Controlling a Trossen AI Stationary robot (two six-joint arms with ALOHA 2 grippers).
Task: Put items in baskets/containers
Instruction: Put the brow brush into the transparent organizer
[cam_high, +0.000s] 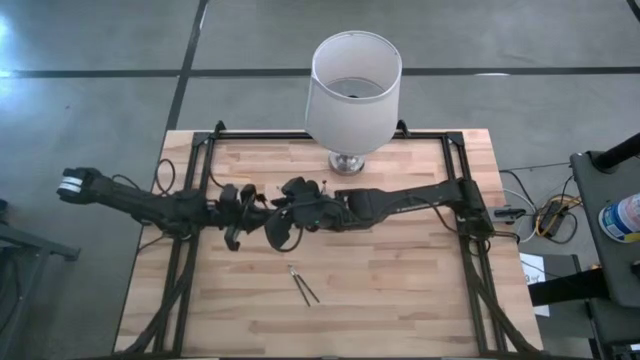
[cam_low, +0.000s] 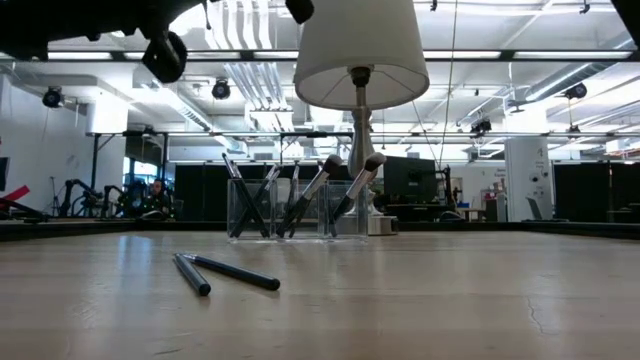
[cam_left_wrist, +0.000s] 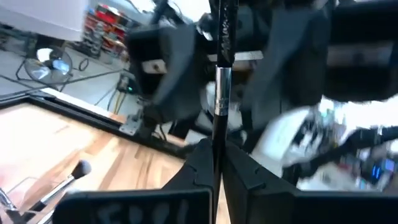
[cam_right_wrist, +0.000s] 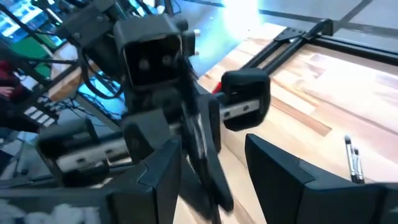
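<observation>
We see a brush (cam_left_wrist: 219, 93) pinched upright in our left gripper (cam_left_wrist: 214, 168), mid-table. Right gripper (cam_right_wrist: 211, 168) faces it, fingers spread. Clear holder (cam_low: 296, 208) with brushes stands by the lamp (cam_high: 352, 85); two sticks (cam_high: 302, 284) lie on the table (cam_high: 400, 290).

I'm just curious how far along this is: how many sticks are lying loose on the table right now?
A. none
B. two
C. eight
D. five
B: two dark sticks lie in a narrow V on the bare wood in front of the clear holder, seen also from above; the other brushes already stand in the holder.
</observation>
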